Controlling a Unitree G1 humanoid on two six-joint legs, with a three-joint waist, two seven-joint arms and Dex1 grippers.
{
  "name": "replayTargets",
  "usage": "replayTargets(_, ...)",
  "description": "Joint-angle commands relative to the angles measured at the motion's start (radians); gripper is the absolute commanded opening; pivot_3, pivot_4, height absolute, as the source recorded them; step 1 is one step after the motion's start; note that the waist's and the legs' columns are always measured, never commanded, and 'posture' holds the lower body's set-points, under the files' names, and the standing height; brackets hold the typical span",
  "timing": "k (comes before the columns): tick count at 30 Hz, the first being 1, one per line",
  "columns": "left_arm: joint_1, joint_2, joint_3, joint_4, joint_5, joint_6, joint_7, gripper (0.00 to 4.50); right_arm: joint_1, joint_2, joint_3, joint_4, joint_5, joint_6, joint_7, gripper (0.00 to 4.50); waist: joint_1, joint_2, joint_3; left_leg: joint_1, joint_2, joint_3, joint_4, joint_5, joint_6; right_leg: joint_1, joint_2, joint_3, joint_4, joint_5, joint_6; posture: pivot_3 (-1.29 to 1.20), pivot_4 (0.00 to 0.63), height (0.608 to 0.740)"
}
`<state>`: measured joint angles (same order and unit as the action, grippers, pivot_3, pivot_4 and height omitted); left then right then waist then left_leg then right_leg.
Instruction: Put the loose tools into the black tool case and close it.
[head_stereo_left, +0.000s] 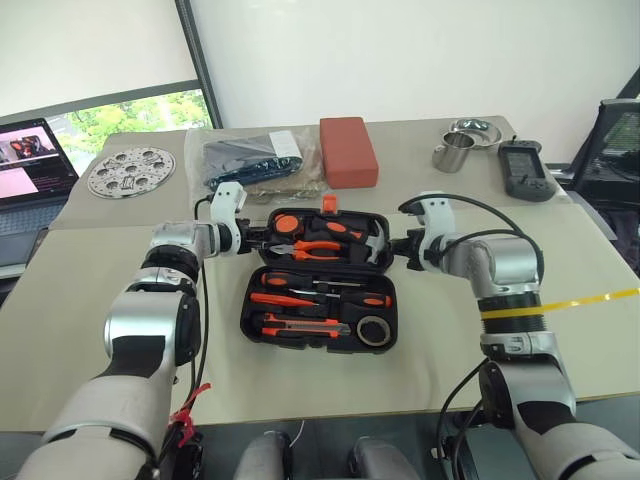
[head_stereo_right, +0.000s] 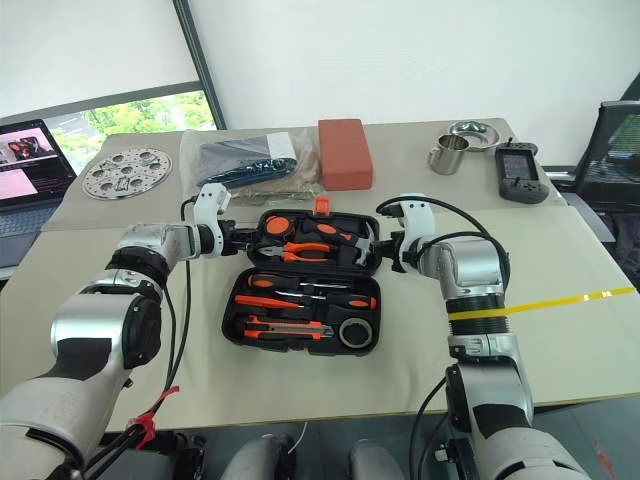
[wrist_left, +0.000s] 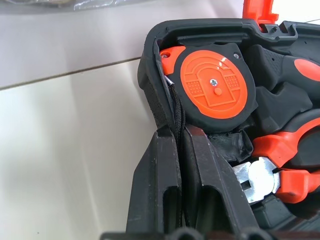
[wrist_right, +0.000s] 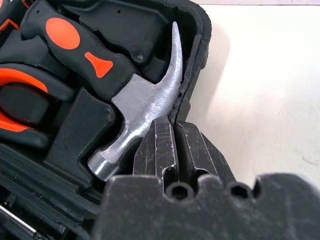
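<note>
We see the black tool case (head_stereo_left: 320, 290) lying open on the tabletop (head_stereo_left: 90, 290), tools seated in its recesses. Our left gripper (head_stereo_left: 262, 240) has its fingers clenched on the far half's left rim, and our right gripper (head_stereo_left: 392, 248) pinches its right rim.

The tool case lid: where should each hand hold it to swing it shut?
By the side rims of the far half of the black tool case, left hand from its left, right hand from its right. Those thin walls suit a pinch, and both hands sit there shut.
</note>
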<state>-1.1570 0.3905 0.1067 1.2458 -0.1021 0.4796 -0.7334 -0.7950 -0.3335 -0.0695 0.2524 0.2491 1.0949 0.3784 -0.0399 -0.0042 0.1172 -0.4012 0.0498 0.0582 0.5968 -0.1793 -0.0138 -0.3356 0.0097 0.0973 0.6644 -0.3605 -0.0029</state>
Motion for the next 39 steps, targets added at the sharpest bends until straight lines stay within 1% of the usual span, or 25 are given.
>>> replayTargets(1,0.022,0.009,-0.002,-0.07,0.008,-0.133,-0.019,0.02,0.018,0.024,-0.021,-0.051,0.008,-0.126,-0.005,0.0,-0.003,0.0,0.0,0.0,0.0,0.0,0.0,0.0,0.0,0.0,0.0,0.0,0.0,0.0,0.0,0.0,0.15,0.74)
replayTargets(3,0.036,0.01,0.021,-0.113,-0.023,-0.201,-0.051,0.02,0.03,0.029,-0.031,-0.073,0.009,-0.201,0.001,0.0,-0.004,0.0,0.0,0.0,0.0,0.0,0.0,0.001,-0.001,0.0,0.0,0.0,0.0,0.0,0.0,0.0,0.15,0.74)
replayTargets(6,0.085,0.01,0.035,-0.235,-0.05,-0.36,-0.102,0.02,0.069,0.028,-0.032,-0.138,0.006,-0.351,0.028,0.0,-0.003,-0.001,0.002,-0.003,0.0,0.0,0.0,0.003,0.0,-0.001,0.0,0.0,-0.001,0.0,0.0,0.0,0.15,0.74)
replayTargets(7,0.098,0.008,0.036,-0.263,-0.053,-0.386,-0.111,0.02,0.079,0.027,-0.028,-0.151,0.005,-0.381,0.032,0.0,-0.001,-0.001,0.002,-0.004,0.0,0.0,0.0,0.003,0.0,-0.002,0.0,0.0,0.0,0.0,0.0,0.0,0.15,0.74)
replayTargets(9,0.134,-0.002,0.052,-0.34,-0.07,-0.48,-0.104,0.02,0.117,0.02,-0.01,-0.184,-0.02,-0.511,0.045,0.0,0.001,-0.001,0.002,-0.008,0.0,0.0,0.0,0.003,0.0,-0.002,0.0,0.0,0.0,0.001,0.001,0.0,0.15,0.74)
replayTargets(12,0.17,-0.009,0.067,-0.414,-0.087,-0.566,-0.081,0.02,0.163,0.035,-0.02,-0.213,-0.031,-0.643,0.038,0.0,0.01,-0.001,0.002,-0.01,0.0,0.0,0.0,0.003,0.001,-0.003,0.0,0.001,-0.001,0.005,0.009,0.0,0.15,0.74)
replayTargets(15,0.21,-0.008,0.062,-0.469,-0.078,-0.643,-0.063,0.02,0.216,0.041,-0.026,-0.236,-0.041,-0.756,0.034,0.0,0.019,-0.001,0.002,-0.012,-0.001,0.0,0.0,0.001,0.004,-0.003,-0.001,0.002,-0.002,0.006,0.01,0.0,0.15,0.74)
replayTargets(17,0.26,-0.004,0.039,-0.529,-0.055,-0.687,-0.062,0.02,0.259,0.039,-0.019,-0.257,-0.05,-0.825,0.039,0.0,0.025,-0.001,0.002,-0.012,0.0,0.0,0.0,0.001,0.004,-0.003,-0.001,0.002,-0.002,0.006,0.01,0.0,0.15,0.74)
replayTargets(18,0.287,-0.004,0.028,-0.563,-0.048,-0.711,-0.066,0.02,0.282,0.03,-0.005,-0.265,-0.074,-0.902,0.05,0.0,0.028,-0.001,0.002,-0.012,0.0,0.0,0.0,0.001,0.004,-0.003,-0.001,0.002,-0.002,0.006,0.01,0.0,0.15,0.74)
replayTargets(20,0.318,-0.005,0.018,-0.604,-0.048,-0.72,-0.062,0.02,0.311,0.021,0.016,-0.271,-0.099,-0.994,0.069,0.0,0.029,-0.001,0.002,-0.012,0.0,0.0,-0.001,0.001,0.005,-0.003,-0.001,0.001,-0.002,0.006,0.01,0.0,0.15,0.74)
replayTargets(22,0.355,0.008,-0.01,-0.615,-0.015,-0.775,-0.063,0.02,0.353,0.029,0.023,-0.279,-0.1,-1.035,0.07,0.0,0.032,-0.001,0.002,-0.013,0.0,0.0,-0.001,0.001,0.005,-0.003,-0.001,0.001,-0.002,0.006,0.01,0.0,0.15,0.74)
replayTargets(26,0.404,0.03,-0.045,-0.563,0.052,-0.892,-0.029,0.02,0.401,0.043,0.037,-0.26,-0.116,-1.12,0.062,0.0,0.032,-0.001,0.002,-0.013,0.0,0.0,0.0,0.001,0.005,-0.002,-0.001,0.001,-0.002,0.006,0.01,0.0,0.15,0.74)
replayTargets(33,0.388,0.065,-0.069,-0.449,0.12,-1.061,0.04,0.02,0.44,0.032,0.064,-0.195,-0.187,-1.323,0.056,0.0,0.031,-0.001,0.002,-0.013,0.0,0.0,0.0,0.002,0.006,-0.002,-0.001,0.001,-0.004,0.006,0.01,0.0,0.15,0.74)
replayTargets(39,0.385,0.098,-0.087,-0.364,0.136,-1.131,0.029,0.02,0.465,0.025,0.068,-0.153,-0.203,-1.432,0.061,0.0,0.027,-0.001,0.002,-0.011,0.0,0.001,0.0,0.002,0.006,-0.002,0.0,0.001,-0.002,0.006,0.01,0.0,0.15,0.74)
